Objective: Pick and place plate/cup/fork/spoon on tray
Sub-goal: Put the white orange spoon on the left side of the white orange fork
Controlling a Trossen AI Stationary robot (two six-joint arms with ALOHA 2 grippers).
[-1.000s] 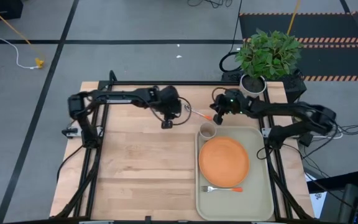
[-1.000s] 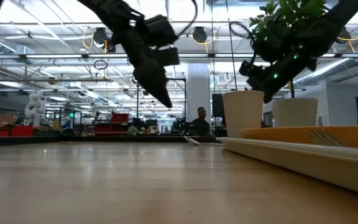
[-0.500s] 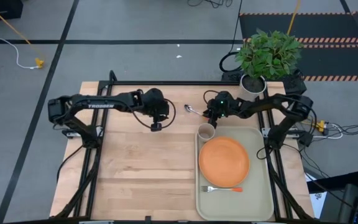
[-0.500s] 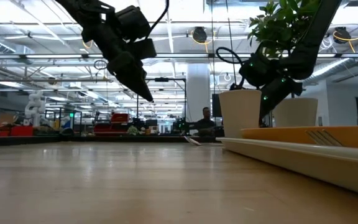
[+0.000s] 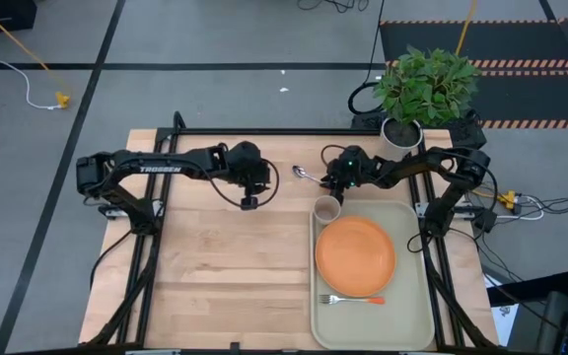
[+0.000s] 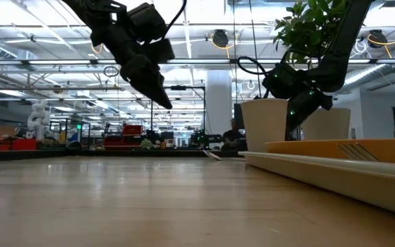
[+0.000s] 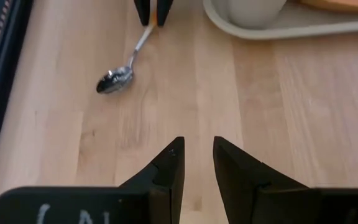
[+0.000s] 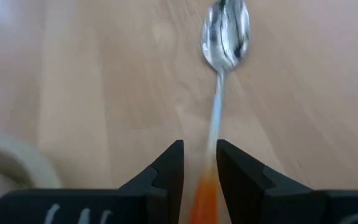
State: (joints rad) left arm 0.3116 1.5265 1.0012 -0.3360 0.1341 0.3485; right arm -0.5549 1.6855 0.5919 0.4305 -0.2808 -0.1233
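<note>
While your right hand (image 8: 199, 163) reaches low over the far part of the wooden surface (image 5: 225, 266), its two fingers sit on either side of the orange handle of the spoon (image 8: 224, 37), narrowly parted; whether they actually press the handle cannot be told. The spoon lies flat on the wood, its bowl pointing away from the hand, just beyond the far left corner of the tray (image 5: 417, 325). On the tray you have the cup (image 5: 327, 209) upright in that far corner, the plate (image 5: 355, 254) in the middle just beside it, and the fork (image 5: 351, 299) lying crosswise near the front edge. Your left hand (image 5: 248, 201) hangs above bare wood to the left of the spoon, grasping nothing, its fingers close together with a slim gap between them. Behind the tray, a potted plant (image 5: 424, 84) stands at the surface's far right corner.
</note>
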